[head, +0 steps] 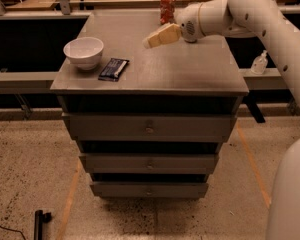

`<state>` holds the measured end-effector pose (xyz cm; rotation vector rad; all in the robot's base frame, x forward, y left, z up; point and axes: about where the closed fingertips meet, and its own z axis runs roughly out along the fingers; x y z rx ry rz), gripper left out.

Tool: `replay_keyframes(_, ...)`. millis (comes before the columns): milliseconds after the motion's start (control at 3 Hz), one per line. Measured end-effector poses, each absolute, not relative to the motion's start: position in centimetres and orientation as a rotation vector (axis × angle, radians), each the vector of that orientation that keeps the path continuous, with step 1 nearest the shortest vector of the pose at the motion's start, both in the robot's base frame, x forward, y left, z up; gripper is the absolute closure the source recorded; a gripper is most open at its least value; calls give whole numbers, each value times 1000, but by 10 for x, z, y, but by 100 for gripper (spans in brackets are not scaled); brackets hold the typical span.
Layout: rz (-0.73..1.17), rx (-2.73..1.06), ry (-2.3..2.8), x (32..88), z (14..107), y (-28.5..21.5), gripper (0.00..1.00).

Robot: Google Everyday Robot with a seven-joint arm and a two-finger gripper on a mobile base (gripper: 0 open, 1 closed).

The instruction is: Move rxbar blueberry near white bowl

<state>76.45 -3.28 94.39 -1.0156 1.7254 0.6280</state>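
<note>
1. Camera view: the rxbar blueberry (pixel 113 69) lies flat on the table (pixel 190 71), just beside the white bowl (pixel 83 51), near the front edge.
2. The gripper (pixel 159 36) hangs above the table's middle, well apart from the bar; whether it is spread or closed cannot be told.
3. A red can (pixel 167 7) stands at the back edge.

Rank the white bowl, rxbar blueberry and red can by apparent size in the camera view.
1. white bowl.
2. rxbar blueberry and red can look alike; the can stands farther back, so no ranking.
The gripper hovers above the tabletop, near the can.
</note>
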Motion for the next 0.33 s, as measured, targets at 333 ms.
replay_keyframes(333, 628, -1015, 1726, 764, 944, -33, 0)
